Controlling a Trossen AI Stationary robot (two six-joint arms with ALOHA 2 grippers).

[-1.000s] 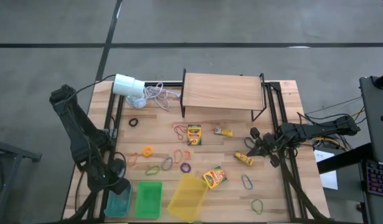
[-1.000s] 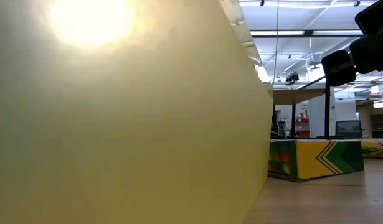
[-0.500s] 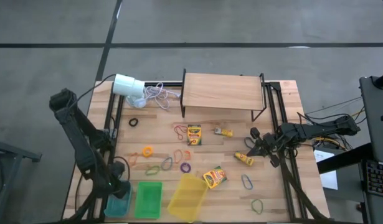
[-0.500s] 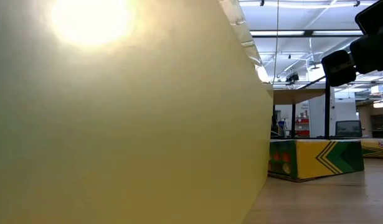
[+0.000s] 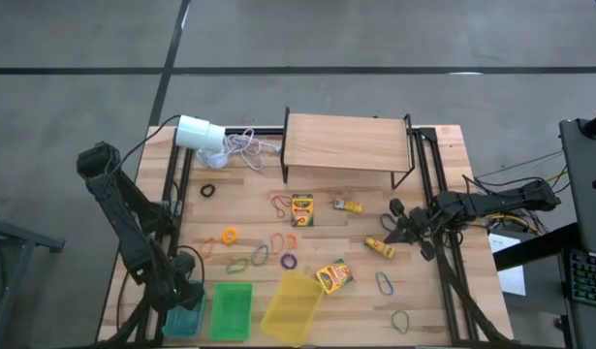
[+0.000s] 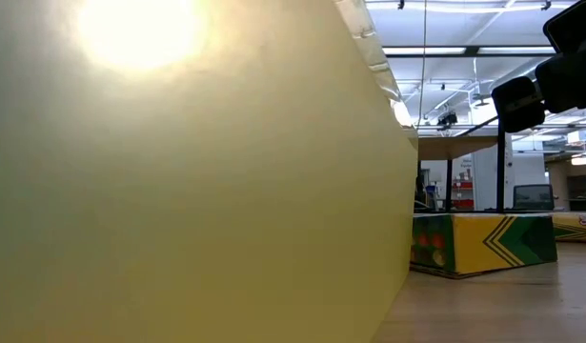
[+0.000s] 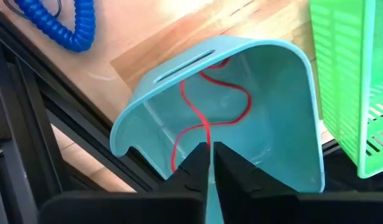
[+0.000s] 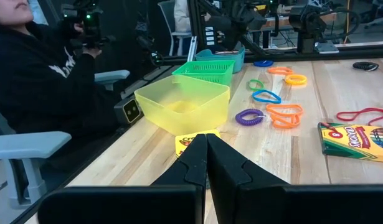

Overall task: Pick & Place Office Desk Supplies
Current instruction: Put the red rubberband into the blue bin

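My left gripper (image 5: 180, 291) (image 7: 209, 163) points down over the teal bin (image 5: 184, 318) (image 7: 284, 93) at the table's near left corner, opening around a red rubber band (image 7: 190, 111) that trails into the bin. Orange (image 5: 229, 235), purple (image 5: 289, 260), green (image 5: 238, 264) and blue (image 5: 384, 282) loops lie flat on the table. So do two crayon boxes (image 5: 302, 209) (image 5: 333, 276) and two yellow packets (image 5: 347, 206) (image 5: 379, 247). My right gripper (image 5: 392, 225) (image 8: 207, 158) waits shut at the table's right side, holding nothing. My left gripper is parting its two fingertips around one end of the red band (image 7: 207, 139), coming from above and pointing down into the teal bin. The rest of the loop snakes slack inside the bin below the fingers.
A green basket (image 5: 231, 310) and a yellow bin (image 5: 293, 305) stand beside the teal one along the near edge; the yellow bin's wall (image 6: 178, 191) fills most of the low view. A wooden shelf (image 5: 344, 142) and a white cylinder (image 5: 199, 133) with a cord stand at the back.
My left gripper has sunk toward the teal bin and tipped further downward, shifting slightly toward the near edge. My right arm has kept still.
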